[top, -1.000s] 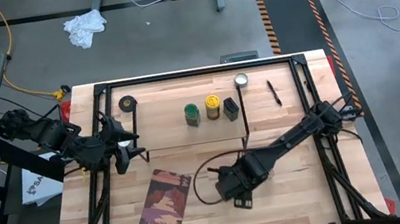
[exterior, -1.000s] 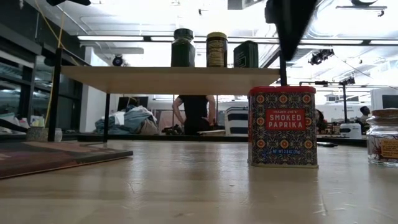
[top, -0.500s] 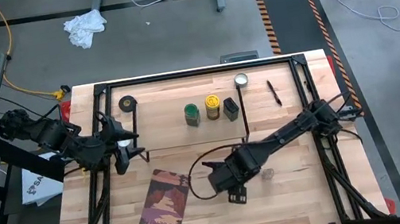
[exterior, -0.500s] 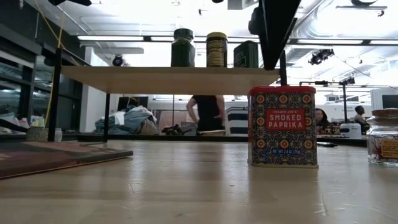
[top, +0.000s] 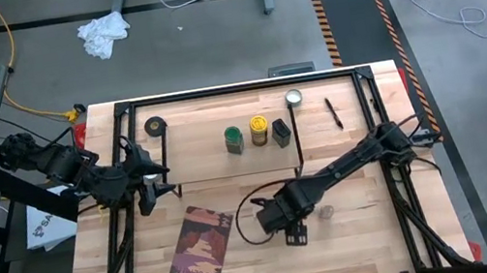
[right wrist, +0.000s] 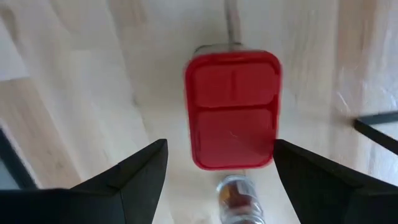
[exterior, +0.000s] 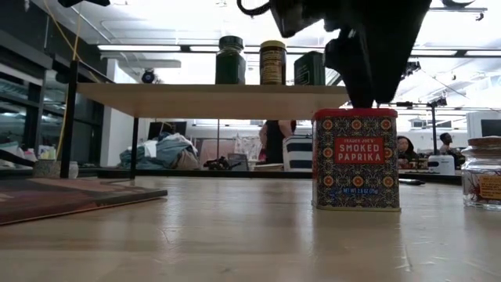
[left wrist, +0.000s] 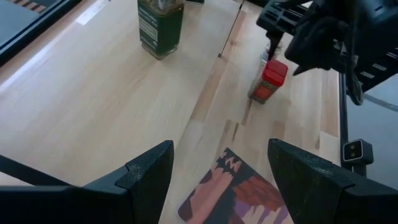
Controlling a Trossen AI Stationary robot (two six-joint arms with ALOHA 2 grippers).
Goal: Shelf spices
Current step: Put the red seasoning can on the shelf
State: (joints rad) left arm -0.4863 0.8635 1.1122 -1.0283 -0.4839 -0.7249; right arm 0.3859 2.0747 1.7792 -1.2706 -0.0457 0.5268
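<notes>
The red box [right wrist: 233,109] stands upright on the table, labelled smoked paprika in the low view [exterior: 356,160]. My right gripper [right wrist: 219,146] hovers open just above it [exterior: 368,55], a finger toward either side of the lid. The clear glass jar [exterior: 481,172] stands on the table beside the box [top: 326,211]. On the shelf [top: 207,152] stand the green-topped jar [top: 234,139], the yellow-topped jar [top: 259,131] and the dark grey tin [top: 281,132]. My left gripper [left wrist: 221,149] waits open at the table's left side [top: 148,186].
A brown-and-maroon book [top: 204,244] lies near the table's front, left of the right gripper. A black tape roll [top: 156,126], a round lid-like thing [top: 293,98] and a pen [top: 333,112] lie near the far edge. People show in the room behind.
My right gripper has shifted a little over the table and come down toward the red box's top, staying open. The clear glass jar, earlier hidden beneath the arm in the high view, now shows beside it. A person in the background has walked to the right.
</notes>
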